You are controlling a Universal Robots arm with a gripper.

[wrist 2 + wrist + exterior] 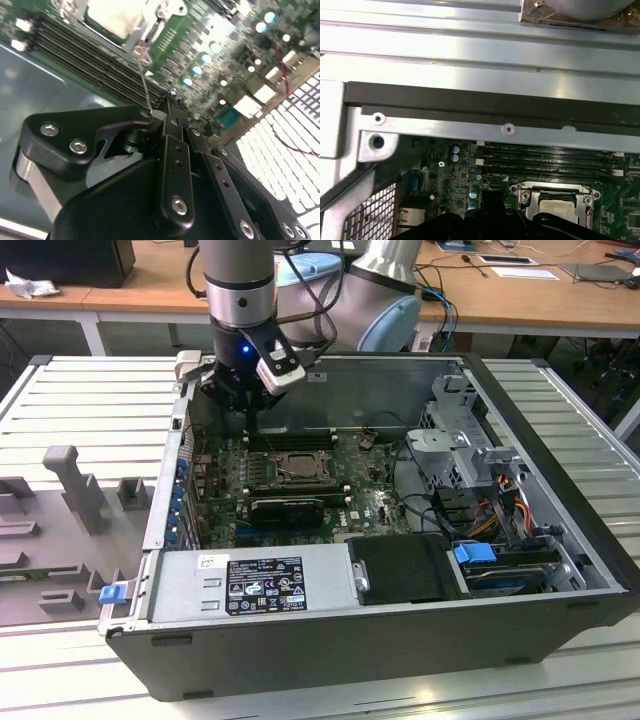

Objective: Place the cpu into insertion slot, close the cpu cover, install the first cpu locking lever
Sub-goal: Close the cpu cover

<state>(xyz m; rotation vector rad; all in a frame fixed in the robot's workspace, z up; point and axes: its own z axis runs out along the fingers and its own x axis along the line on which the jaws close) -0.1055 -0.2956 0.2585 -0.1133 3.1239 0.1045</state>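
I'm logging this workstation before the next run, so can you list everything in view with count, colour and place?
Open grey computer case: one, on the slatted metal table.
Green circuit board: one, lying inside the case.
Square silver-framed insertion slot: one, mid-board, with the silver metal cpu cover down over it.
Pale silver-beige cpu: one, seated in the slot, showing through the cover's window.
Thin silver locking lever: one, rising from the slot's corner to the gripper's tips.
Long black memory slots: a row, between slot and case wall.
Grey power supply box: one, along the case's near edge.
Wooden desk: one, behind.
Black gripper: one, tips at the lever.
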